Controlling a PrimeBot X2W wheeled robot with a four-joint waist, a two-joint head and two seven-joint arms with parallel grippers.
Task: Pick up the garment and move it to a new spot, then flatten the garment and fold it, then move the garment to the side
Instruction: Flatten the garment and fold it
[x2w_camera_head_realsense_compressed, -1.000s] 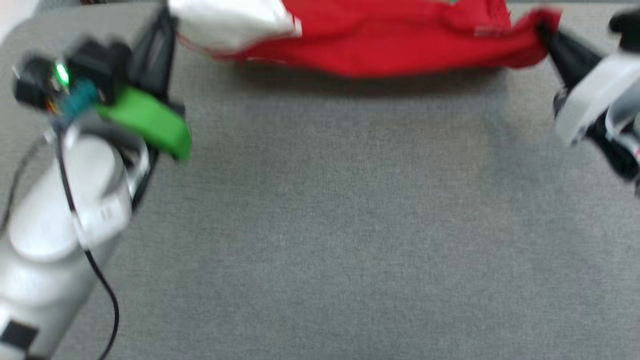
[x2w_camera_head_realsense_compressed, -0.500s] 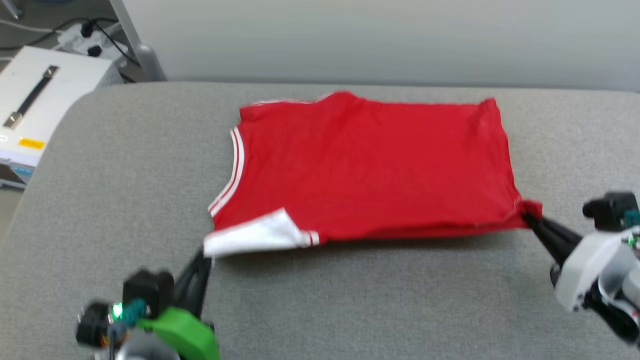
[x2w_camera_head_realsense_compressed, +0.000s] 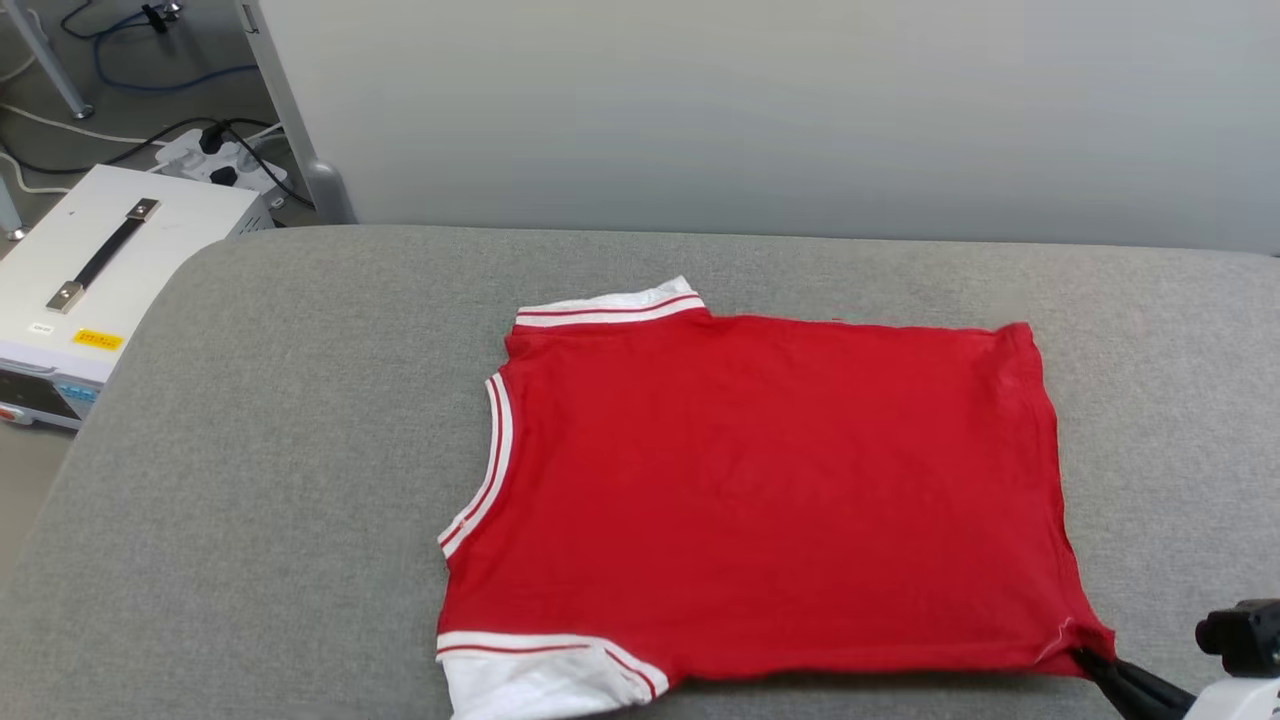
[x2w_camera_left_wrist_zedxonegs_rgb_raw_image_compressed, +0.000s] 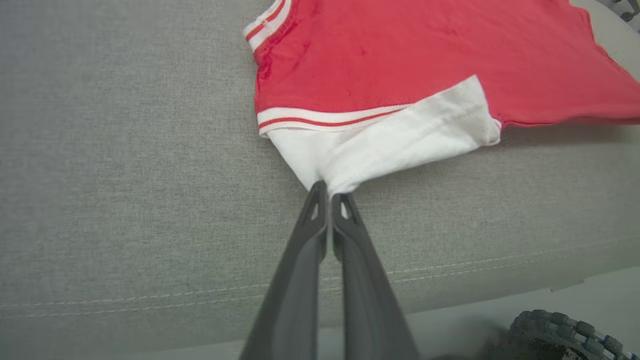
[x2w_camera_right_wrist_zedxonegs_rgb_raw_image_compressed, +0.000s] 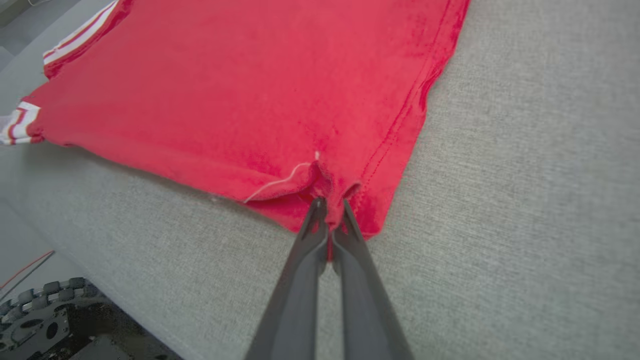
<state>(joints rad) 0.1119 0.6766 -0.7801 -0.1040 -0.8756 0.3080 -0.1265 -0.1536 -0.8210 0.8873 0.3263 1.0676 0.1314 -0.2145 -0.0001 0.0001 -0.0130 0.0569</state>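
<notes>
Red, plain face up, the garment (x2w_camera_head_realsense_compressed: 760, 500) now lies spread on the grey bench (x2w_camera_head_realsense_compressed: 300, 450). A second ago it hung bunched and stretched between the two arms; the head camera has also swung since then. The left tool (x2w_camera_left_wrist_zedxonegs_rgb_raw_image_compressed: 329, 192), pressed together, pinches the tip of the near white sleeve (x2w_camera_left_wrist_zedxonegs_rgb_raw_image_compressed: 390, 145). The right tool (x2w_camera_right_wrist_zedxonegs_rgb_raw_image_compressed: 330, 210), likewise closed, nips the near hem corner (x2w_camera_right_wrist_zedxonegs_rgb_raw_image_compressed: 370, 220). The laying-out looks nearly finished, with the near edge slightly raised, and folding appears to come next.

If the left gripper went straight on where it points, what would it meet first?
The white sleeve of the shirt: the left gripper is shut on it. Beyond, probably the red body.
</notes>
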